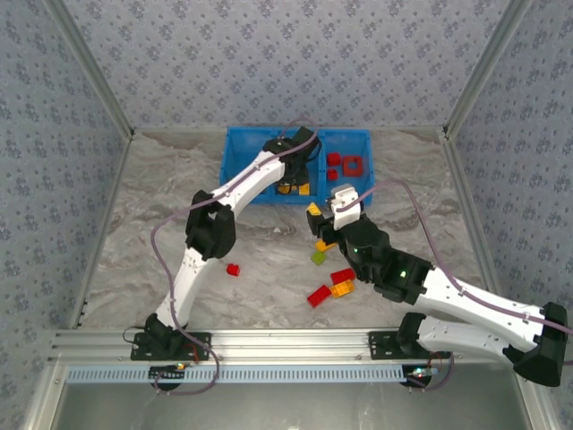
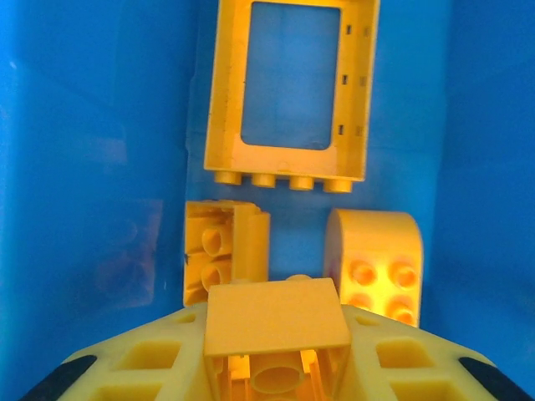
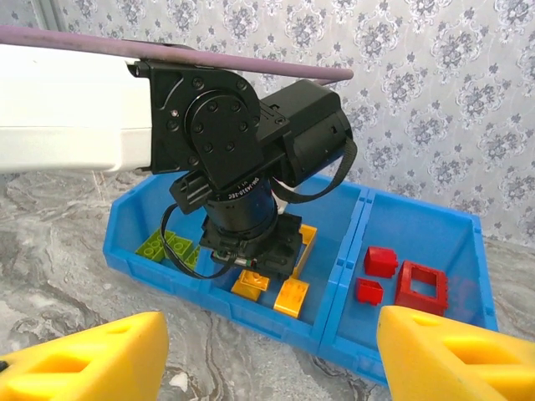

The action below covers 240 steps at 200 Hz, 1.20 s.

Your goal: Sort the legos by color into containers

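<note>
Nearest on the counter lie loose legos: red bricks, an orange one and a green one. Just beyond, the right gripper hovers, its fingers spread wide and empty. Farther back, the left gripper reaches into the middle compartment of the blue tray. A yellow brick sits between its fingers; whether they clamp it I cannot tell. Green bricks lie in the left compartment, red ones in the right.
</note>
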Available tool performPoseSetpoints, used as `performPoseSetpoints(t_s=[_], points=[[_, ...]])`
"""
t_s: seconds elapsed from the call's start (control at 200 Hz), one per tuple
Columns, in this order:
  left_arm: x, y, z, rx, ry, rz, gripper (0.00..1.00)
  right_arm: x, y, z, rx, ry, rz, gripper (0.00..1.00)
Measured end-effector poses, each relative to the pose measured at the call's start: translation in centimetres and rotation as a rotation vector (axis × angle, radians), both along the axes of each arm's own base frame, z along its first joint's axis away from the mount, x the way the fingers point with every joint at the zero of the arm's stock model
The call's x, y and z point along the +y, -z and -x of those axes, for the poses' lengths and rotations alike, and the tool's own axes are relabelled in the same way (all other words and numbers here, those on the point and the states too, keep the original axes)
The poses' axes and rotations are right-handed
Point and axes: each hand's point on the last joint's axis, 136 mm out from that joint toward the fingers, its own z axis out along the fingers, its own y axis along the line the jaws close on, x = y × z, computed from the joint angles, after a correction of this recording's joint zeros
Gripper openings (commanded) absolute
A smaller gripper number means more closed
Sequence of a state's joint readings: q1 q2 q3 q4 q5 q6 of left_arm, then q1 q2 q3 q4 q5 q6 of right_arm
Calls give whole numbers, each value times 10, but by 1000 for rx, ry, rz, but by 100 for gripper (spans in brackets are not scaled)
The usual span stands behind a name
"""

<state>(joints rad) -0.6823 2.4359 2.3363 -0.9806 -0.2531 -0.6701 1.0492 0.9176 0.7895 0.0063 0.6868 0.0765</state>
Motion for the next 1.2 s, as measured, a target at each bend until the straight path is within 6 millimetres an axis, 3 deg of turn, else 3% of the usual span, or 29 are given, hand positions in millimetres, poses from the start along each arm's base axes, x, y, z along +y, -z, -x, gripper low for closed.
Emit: performPoseSetpoints(t_s=[0.13, 0.36, 0.57, 0.665, 0.784, 0.864, 0.979, 1.079, 1.199], points=[[0, 7, -1, 20, 2, 9, 39, 0, 5, 1, 13, -4, 9, 70], [-7, 13, 4, 50, 21, 29, 61, 0, 9, 2, 24, -7, 15, 70], [-9, 2, 10, 44, 26, 35, 64, -1, 10, 3, 29, -15, 17, 70], [-11, -24, 11, 10, 23, 67, 62, -4, 8, 4, 29, -14, 15, 70], [-14, -78, 22, -66, 22, 134, 62, -11, 7, 4, 30, -2, 17, 69], [-14, -120, 37, -126, 26, 181, 61, -16, 8, 5, 36, 5, 25, 69], [2, -174, 68, -203, 18, 237, 61, -15, 14, 7, 56, -15, 43, 68], [30, -208, 105, -261, 18, 270, 62, 3, 31, 11, 109, -98, 81, 69], [74, -223, 157, -295, 34, 302, 62, 51, 72, 25, 228, -288, 154, 69]])
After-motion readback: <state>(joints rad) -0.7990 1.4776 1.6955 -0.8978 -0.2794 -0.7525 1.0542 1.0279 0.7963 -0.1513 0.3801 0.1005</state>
